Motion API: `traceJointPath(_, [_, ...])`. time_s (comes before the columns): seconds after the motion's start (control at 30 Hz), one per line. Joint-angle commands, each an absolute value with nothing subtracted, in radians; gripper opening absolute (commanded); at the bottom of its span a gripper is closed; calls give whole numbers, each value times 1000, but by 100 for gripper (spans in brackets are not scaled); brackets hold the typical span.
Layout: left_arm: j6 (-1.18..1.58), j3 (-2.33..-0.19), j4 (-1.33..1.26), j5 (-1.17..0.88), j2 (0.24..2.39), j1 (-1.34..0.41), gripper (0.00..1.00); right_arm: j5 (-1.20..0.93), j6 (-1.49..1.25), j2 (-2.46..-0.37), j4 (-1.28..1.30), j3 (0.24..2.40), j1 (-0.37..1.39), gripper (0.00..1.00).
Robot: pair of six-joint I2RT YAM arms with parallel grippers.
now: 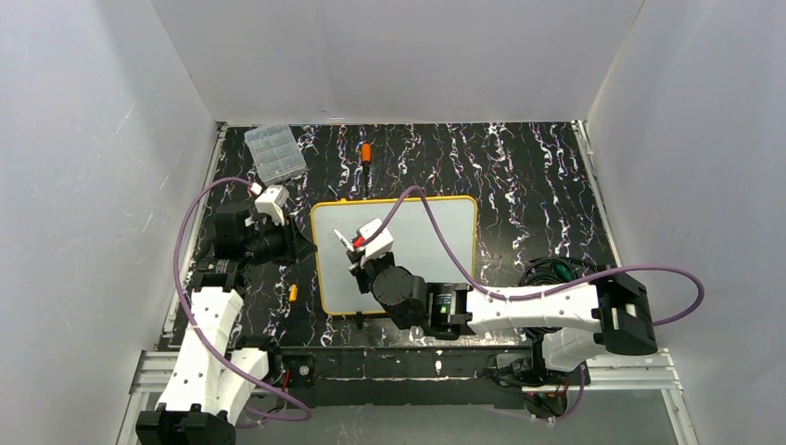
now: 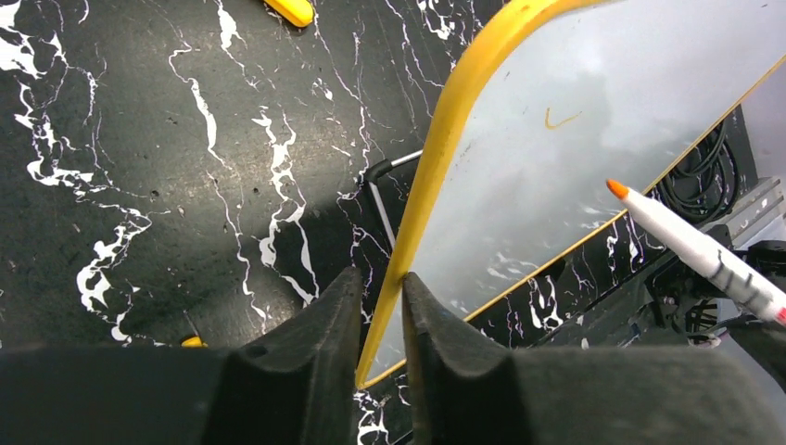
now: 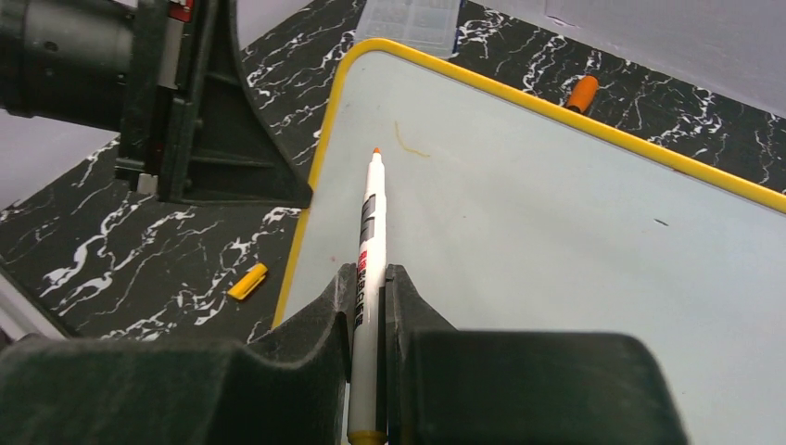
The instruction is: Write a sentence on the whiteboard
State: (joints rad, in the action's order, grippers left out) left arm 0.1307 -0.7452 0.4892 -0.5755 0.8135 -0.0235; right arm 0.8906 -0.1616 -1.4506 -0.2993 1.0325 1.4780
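Yellow-rimmed white whiteboard [image 1: 422, 243] with a faint orange stroke [image 3: 410, 145], orange-tipped white marker [image 3: 369, 255], black white-veined table [image 1: 519, 176].

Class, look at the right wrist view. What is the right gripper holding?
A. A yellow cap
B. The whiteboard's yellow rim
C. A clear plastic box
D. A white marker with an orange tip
D: the right gripper is shut on the white marker, whose orange tip points out over the whiteboard.
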Motion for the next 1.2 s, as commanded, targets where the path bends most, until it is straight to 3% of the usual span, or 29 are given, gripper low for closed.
traceJointPath(0.0, [143, -757, 514, -559, 785, -29, 26, 905, -133, -1417, -376, 1039, 1492, 1])
traceJointPath(0.17, [151, -761, 482, -631, 810, -29, 43, 908, -134, -1431, -377, 1049, 1492, 1])
traceJointPath(0.33, [153, -771, 454, -692, 852, -28, 44, 916, -128, -1447, -380, 1060, 1491, 1])
traceJointPath(0.8, [153, -768, 440, -717, 883, -27, 22, 907, -98, -1499, -391, 1097, 1471, 1])
traceJointPath(1.17, [145, -765, 445, -715, 882, -27, 19, 905, -71, -1526, -408, 1121, 1450, 1])
